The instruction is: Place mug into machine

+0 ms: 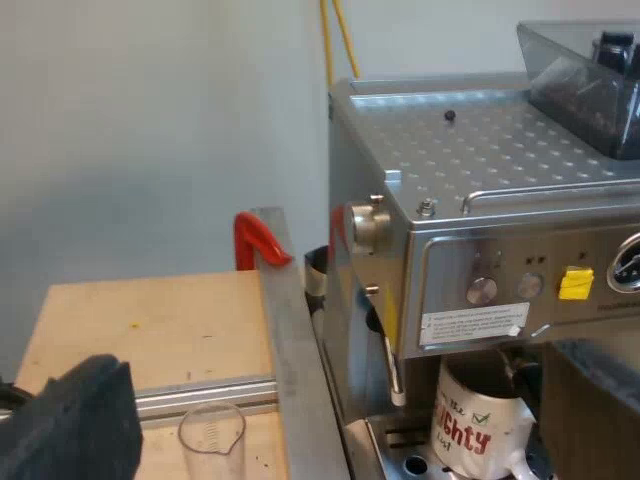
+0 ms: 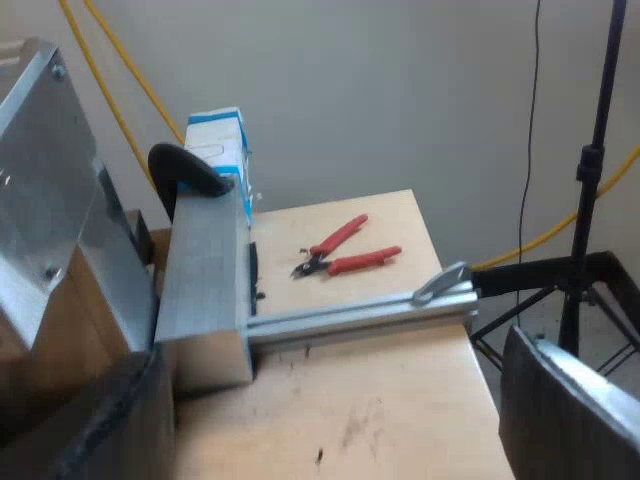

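Our left gripper (image 1: 70,420) hangs close, and we can't tell if it's open or closed. Some way ahead stands the clear measuring glass (image 1: 212,440); well beyond, the white mug with red lettering (image 1: 478,425) sits inside the steel espresso machine (image 1: 450,200), under its spout. Our right gripper (image 2: 330,410) is spread wide and empty, with red-handled pliers (image 2: 345,250) lying farther ahead.

The mug (image 1: 478,425) sits at the espresso machine's (image 1: 480,200) front, well apart from the left hand (image 1: 70,425). A measuring glass (image 1: 212,438) stands on the bench (image 1: 150,330) some way ahead of the hand.
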`<state>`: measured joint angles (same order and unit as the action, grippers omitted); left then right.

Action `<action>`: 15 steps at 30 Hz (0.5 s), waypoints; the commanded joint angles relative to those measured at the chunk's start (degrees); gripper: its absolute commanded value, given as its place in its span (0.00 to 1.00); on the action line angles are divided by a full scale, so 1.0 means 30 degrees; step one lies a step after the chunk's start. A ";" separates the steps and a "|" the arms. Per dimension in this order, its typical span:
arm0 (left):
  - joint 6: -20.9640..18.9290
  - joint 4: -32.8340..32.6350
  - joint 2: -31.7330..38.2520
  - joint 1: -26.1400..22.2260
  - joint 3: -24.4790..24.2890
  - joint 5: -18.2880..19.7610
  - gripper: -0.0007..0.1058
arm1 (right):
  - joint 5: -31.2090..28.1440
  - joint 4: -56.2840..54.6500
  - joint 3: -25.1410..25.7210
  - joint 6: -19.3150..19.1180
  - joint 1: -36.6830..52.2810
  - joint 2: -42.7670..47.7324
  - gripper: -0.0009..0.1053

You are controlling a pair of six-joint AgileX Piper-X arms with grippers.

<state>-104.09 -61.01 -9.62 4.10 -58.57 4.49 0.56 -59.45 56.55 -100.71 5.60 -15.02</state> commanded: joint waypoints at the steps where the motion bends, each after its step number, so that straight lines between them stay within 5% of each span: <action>1: 0.0077 -0.1225 0.1416 0.0006 -0.0096 -0.0460 0.77 | 0.0565 -0.1787 -0.0005 -0.0521 0.0010 0.2677 0.65; 10: 0.0077 -0.4153 0.6130 0.0006 0.0007 -0.1607 0.77 | 0.0726 -0.3434 -0.0405 -0.0521 0.0010 0.6057 0.65; 15: 0.0077 -0.4911 0.6130 -0.0043 -0.0385 -0.2007 0.77 | 0.1419 -0.2382 -0.1012 -0.0791 -0.0035 0.6094 0.65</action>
<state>-103.70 -76.33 1.05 4.10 -59.51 0.00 4.15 -67.96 53.63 -102.24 5.53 0.96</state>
